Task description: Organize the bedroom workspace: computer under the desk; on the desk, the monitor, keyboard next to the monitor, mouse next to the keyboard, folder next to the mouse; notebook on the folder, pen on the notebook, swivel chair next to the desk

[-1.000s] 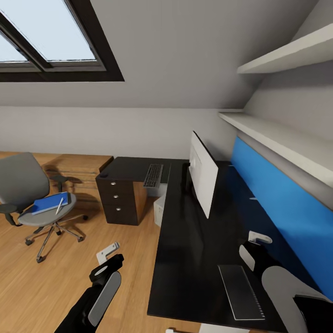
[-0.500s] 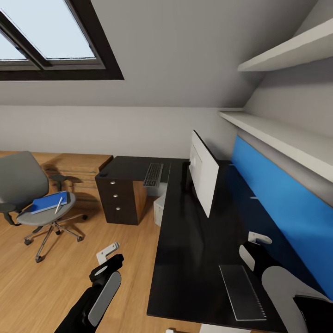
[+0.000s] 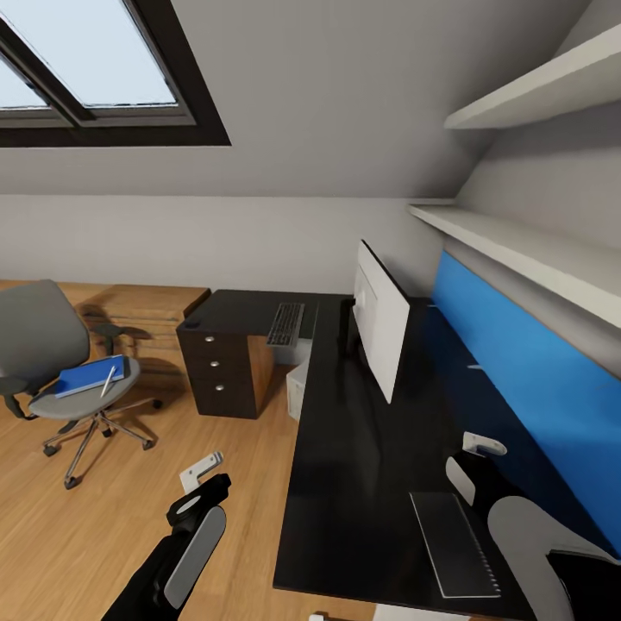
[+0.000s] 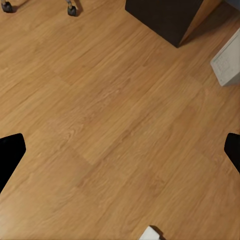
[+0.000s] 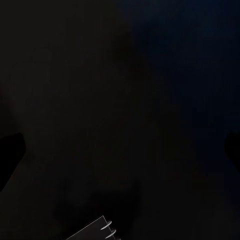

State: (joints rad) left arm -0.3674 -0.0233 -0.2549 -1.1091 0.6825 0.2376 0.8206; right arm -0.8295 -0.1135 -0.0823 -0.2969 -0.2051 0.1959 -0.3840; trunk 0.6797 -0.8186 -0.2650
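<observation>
At 9 o'clock, on the swivel chair (image 3: 52, 362) seat, lies the folder (image 3: 86, 377): likely light, stiff, thin; grip one long edge. Left pincer (image 3: 200, 470) spread wide, empty; right pincer state indeterminate.

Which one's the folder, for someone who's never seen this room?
Find the grey swivel chair on the wood floor, left of the black desk. The folder lies flat on its seat: a bright blue rectangle with a thin white pen resting on it. Nothing else on the seat is blue.
</observation>
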